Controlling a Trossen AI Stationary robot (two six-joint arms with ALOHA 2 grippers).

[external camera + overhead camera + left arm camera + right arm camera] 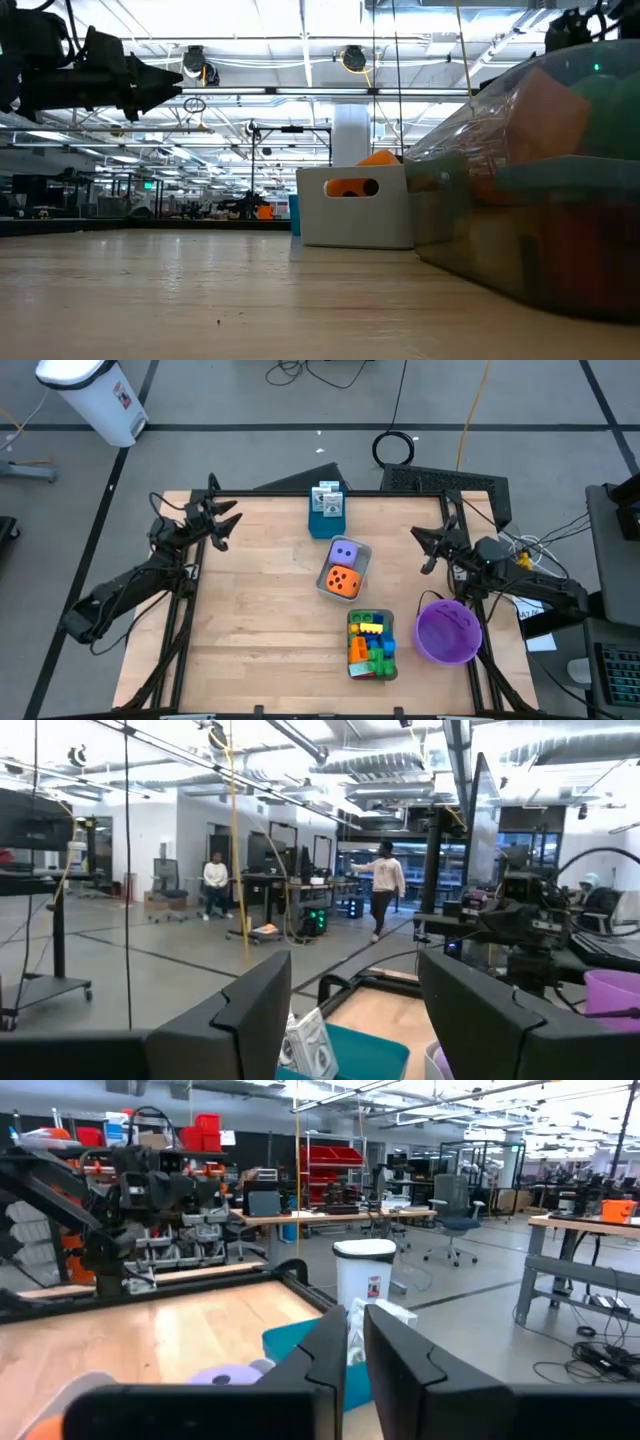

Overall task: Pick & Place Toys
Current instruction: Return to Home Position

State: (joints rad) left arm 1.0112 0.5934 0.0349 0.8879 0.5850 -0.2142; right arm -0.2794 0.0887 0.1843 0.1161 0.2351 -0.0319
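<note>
Plastic bricks (371,643) in mixed colours fill the nearest tray (372,677), just beside the purple bowl (447,632). Farther on, a second tray (368,559) holds the orange die (343,582) and the purple die (344,552). Beyond, the left hand (229,526) hangs open and empty over the table (260,610). Opposite it, the right hand (423,550) has its fingers nearly together on nothing.

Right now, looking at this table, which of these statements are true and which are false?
1. The purple die and the orange die share one tray. True.
2. The purple bowl is full of bricks. False: it looks empty; the bricks are next to it.
3. The left end effector holds a brick. False: it is open and empty.
4. The blue bin stands by the table's edge. True.
5. The right end effector hovers over the dice. False: it is near the table's right edge.
</note>
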